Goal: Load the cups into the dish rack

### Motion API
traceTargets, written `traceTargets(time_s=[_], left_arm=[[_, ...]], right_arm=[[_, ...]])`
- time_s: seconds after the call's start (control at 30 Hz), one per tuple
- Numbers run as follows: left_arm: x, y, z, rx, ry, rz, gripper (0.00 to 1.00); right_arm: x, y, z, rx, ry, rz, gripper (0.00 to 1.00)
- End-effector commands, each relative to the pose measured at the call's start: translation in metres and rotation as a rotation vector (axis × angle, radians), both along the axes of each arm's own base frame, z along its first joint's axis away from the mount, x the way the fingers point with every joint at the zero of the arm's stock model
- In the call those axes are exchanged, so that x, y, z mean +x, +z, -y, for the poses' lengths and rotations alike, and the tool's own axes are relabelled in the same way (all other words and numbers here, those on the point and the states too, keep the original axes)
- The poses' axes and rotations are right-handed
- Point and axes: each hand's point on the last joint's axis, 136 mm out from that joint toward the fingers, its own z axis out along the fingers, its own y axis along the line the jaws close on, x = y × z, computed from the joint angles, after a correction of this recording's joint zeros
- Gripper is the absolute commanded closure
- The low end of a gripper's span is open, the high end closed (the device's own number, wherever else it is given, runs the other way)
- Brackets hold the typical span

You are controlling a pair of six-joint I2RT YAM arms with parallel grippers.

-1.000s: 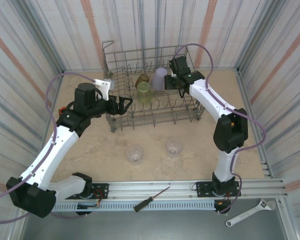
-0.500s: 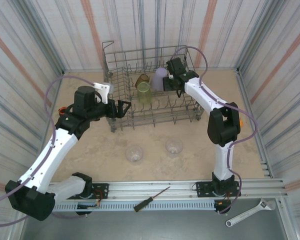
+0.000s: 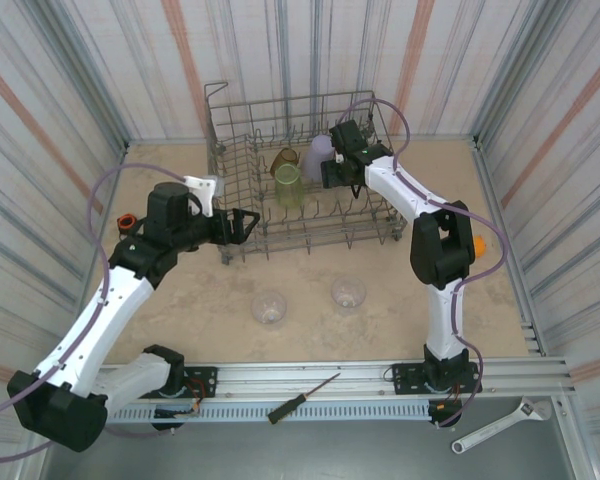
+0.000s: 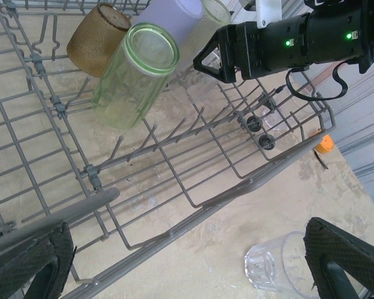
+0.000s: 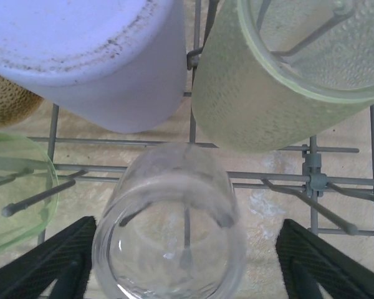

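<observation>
L gripper (image 3: 248, 222) hung just outside the near-left corner of the dish rack (image 3: 270, 118), jaws spread wide w/ nothing btw. them. In its wrist view its fingers (image 4: 31, 265) framed the rack's front edge.

R gripper (image 3: 327, 172) was down inside the rack, towards the back right, also spread wide. A clear cup (image 5: 171, 240) sat btw. its fingers (image 5: 327, 261), over a tine, base facing the wrist cam. One pad looked right beside the cup wall and the other had a gap, so no squeeze that I could see.

Just beyond that cup, side by side, were a lilac cup (image 5: 93, 56) and a yellow-green cup (image 5: 280, 87). Further left in the rack a pale green cup (image 4: 134, 75) leaned on the tines, w/ an amber cup (image 4: 100, 40) just beside it.

Out on the table, in front of the rack, stood a loose clear cup (image 3: 270, 307) and a second loose cup (image 3: 348, 293), apart from each other.

Misc.: an orange ball (image 3: 478, 243) by the R arm, an orange-and-black ring (image 3: 126, 220) off to the left, and a screwdriver (image 3: 305, 398) and wrench (image 3: 500, 425) along the near edge.
</observation>
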Motion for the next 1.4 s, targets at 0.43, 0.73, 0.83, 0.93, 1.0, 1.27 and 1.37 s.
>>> traceTargets(time_s=[0.43, 0.73, 0.83, 0.93, 1.0, 1.27, 1.37], left_arm=[[-0.024, -0.009, -0.006, -0.015, 0.032, -0.059, 0.01], [-0.035, -0.006, -0.005, -0.033, 0.023, -0.061, 0.01], [-0.039, -0.008, -0.005, -0.037, 0.022, -0.069, 0.01], [-0.043, -0.01, -0.005, -0.042, 0.025, -0.082, 0.01], [-0.046, -0.011, -0.005, -0.05, 0.028, -0.088, 0.01], [-0.057, -0.025, 0.001, -0.054, 0.054, -0.131, 0.01], [-0.061, -0.034, 0.003, -0.045, 0.063, -0.152, 0.01]], right_arm=[[-0.017, 0.05, 0.0, 0.102, -0.004, 0.049, 0.07], [-0.041, 0.069, 0.007, 0.161, -0.016, 0.067, 0.01], [-0.051, 0.075, 0.009, 0.182, -0.018, 0.074, 0.01], [-0.062, 0.082, 0.014, 0.199, -0.028, 0.084, 0.01], [-0.07, 0.088, 0.016, 0.218, -0.033, 0.093, 0.01], [-0.098, 0.101, 0.022, 0.277, -0.039, 0.112, 0.01], [-0.107, 0.102, 0.025, 0.285, -0.043, 0.115, 0.01]])
